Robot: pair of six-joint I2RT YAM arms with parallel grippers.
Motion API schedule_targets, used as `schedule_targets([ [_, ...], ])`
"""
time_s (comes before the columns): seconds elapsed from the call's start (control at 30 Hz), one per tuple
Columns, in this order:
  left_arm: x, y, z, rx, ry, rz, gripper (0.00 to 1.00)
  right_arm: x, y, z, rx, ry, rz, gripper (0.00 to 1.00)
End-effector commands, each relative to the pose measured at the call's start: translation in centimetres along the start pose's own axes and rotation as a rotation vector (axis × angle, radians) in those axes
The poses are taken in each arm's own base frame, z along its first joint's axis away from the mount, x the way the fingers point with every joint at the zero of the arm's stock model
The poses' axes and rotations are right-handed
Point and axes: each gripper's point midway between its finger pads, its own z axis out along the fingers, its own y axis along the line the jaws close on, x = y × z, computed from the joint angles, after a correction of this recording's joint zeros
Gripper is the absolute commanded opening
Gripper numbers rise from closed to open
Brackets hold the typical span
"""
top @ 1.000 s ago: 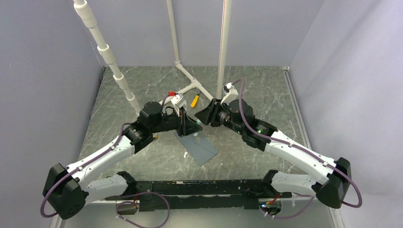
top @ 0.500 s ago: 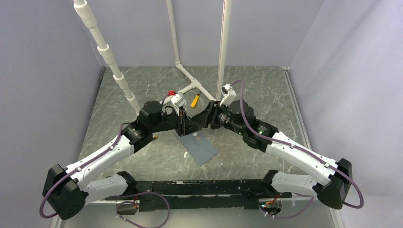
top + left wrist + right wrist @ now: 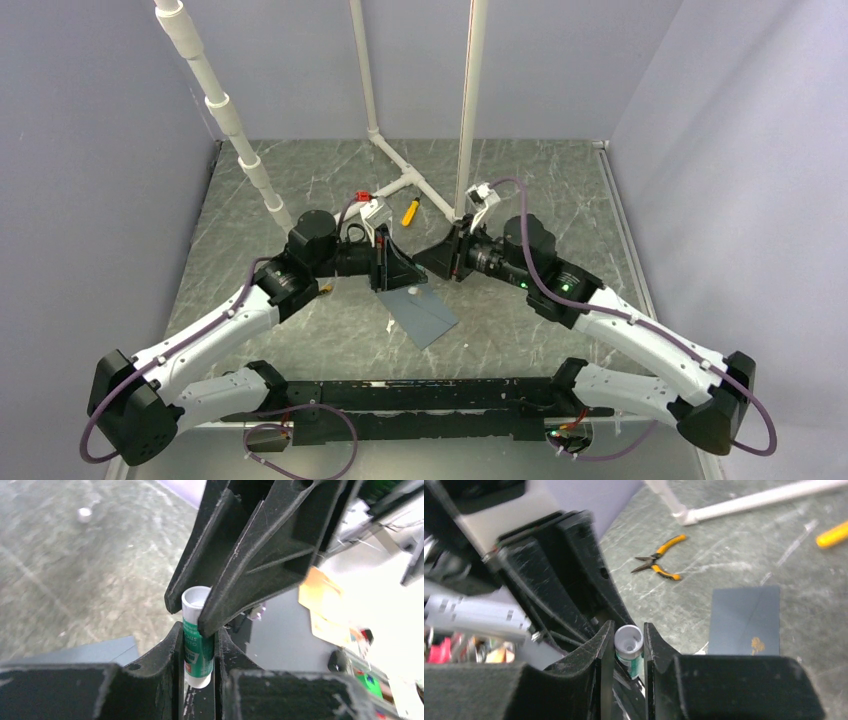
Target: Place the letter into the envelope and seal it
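Note:
A green and white glue stick [image 3: 198,647] stands between the fingers of my left gripper [image 3: 198,636], which is shut on its body. My right gripper [image 3: 628,631] meets it head-on above the table and is shut on the stick's white end [image 3: 629,639]. In the top view the two grippers, left [image 3: 388,265] and right [image 3: 440,260], touch tip to tip. Below them the slate blue-grey envelope [image 3: 424,315] lies flat on the table, also seen in the right wrist view as the envelope [image 3: 744,617] with a small gold mark. The letter is out of view.
Orange-handled pliers [image 3: 658,562] lie on the marble-patterned table [image 3: 560,200] under my left arm. A yellow tool [image 3: 410,212] sits by the white pipe frame [image 3: 400,185]. Grey walls close in three sides.
My right gripper came in against the left gripper, rose slightly and closed on the end of the glue stick. The left gripper kept its grip and barely moved.

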Motion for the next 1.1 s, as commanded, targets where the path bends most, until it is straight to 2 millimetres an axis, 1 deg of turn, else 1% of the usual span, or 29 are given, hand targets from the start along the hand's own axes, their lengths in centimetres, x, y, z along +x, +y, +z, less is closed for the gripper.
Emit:
schedule_targets([
  [0.0, -2.1, -6.3, -1.4, 0.293, 0.003, 0.145, 0.02, -0.3, 6.7, -4.1, -0.448, -0.016, -0.375, 0.0],
  [0.03, -2.1, -7.1, -1.6, 0.342, 0.008, 0.166, 0.02, 0.7, 8.0, -5.2, -0.562, -0.002, -0.446, 0.0],
  [0.07, -2.1, -8.0, -1.9, 0.394, 0.011, 0.186, 0.02, 2.2, 9.7, -7.1, -0.726, 0.035, -0.512, 0.0],
  [0.1, -2.1, -8.8, -2.2, 0.438, 0.009, 0.207, 0.02, 2.9, 10.5, -8.3, -0.82, 0.046, -0.565, 0.0],
  [0.13, -2.0, -9.5, -2.5, 0.482, 0.007, 0.231, 0.02, 3.2, 11.2, -9.3, -0.886, 0.056, -0.6, 0.0],
  [0.17, -2.0, -10.1, -2.8, 0.518, 0.003, 0.256, 0.02, 3.4, 11.7, -10.0, -0.937, 0.074, -0.626, 0.0],
  [0.23, -1.8, -10.7, -3.2, 0.556, 0.007, 0.284, 0.02, 3.9, 12.3, -11.0, -1.019, 0.119, -0.673, 0.0],
  [0.3, -1.9, -10.7, -3.1, 0.551, 0.015, 0.288, 0.02, 3.9, 12.2, -10.9, -1.012, 0.141, -0.676, 0.0],
  [0.37, -2.0, -10.3, -2.9, 0.528, 0.014, 0.284, 0.03, 3.0, 11.8, -9.7, -0.921, 0.128, -0.65, 0.0],
  [0.4, -2.2, -10.1, -2.7, 0.509, 0.007, 0.281, 0.03, 2.1, 11.5, -8.7, -0.844, 0.109, -0.616, 0.07],
  [0.43, -2.5, -9.6, -2.5, 0.474, -0.006, 0.279, 0.02, 1.0, 10.9, -7.5, -0.742, 0.08, -0.557, 0.3],
  [0.47, -2.8, -9.2, -2.2, 0.437, -0.017, 0.275, 0.02, -0.3, 10.1, -6.4, -0.637, 0.048, -0.489, 0.48],
  [0.5, -3.1, -8.4, -1.9, 0.386, -0.031, 0.268, 0.02, -1.6, 9.0, -5.3, -0.514, 0.011, -0.41, 0.6],
  [0.53, -3.3, -7.7, -1.7, 0.333, -0.037, 0.257, 0.02, -2.7, 7.8, -4.3, -0.403, -0.016, -0.333, 0.66],
  [0.6, -4.0, -6.0, -1.2, 0.225, -0.07, 0.244, 0.02, -5.0, 4.2, -2.9, -0.137, -0.104, -0.172, 0.73],
  [0.63, -4.3, -5.3, -1.1, 0.181, -0.086, 0.238, 0.02, -5.1, 3.2, -2.6, -0.084, -0.121, -0.118, 0.74],
  [0.67, -4.6, -4.6, -1.0, 0.137, -0.103, 0.232, 0.03, -5.0, 2.8, -2.3, -0.069, -0.133, -0.091, 0.75],
  [0.77, -5.3, -2.8, -0.7, 0.036, -0.135, 0.21, 0.02, -4.6, 2.2, -1.4, -0.057, -0.151, -0.054, 0.76],
  [0.83, -5.4, -2.1, -0.5, 0.002, -0.137, 0.198, 0.03, -4.4, 1.4, -0.8, -0.009, -0.142, -0.028, 0.75],
  [0.93, -5.4, -1.4, -0.2, -0.026, -0.141, 0.181, 0.02, -4.4, 0.8, -0.3, 0.014, -0.152, 0.001, 0.59],
  [1.0, -5.4, -1.0, -0.2, -0.045, -0.149, 0.172, 0.02, -4.3, 0.6, -0.2, 0.026, -0.151, 0.02, 0.46],
  [1.07, -5.4, -0.6, -0.2, -0.063, -0.157, 0.161, 0.02, -4.1, 0.5, 0.0, 0.033, -0.141, 0.026, 0.38],
])
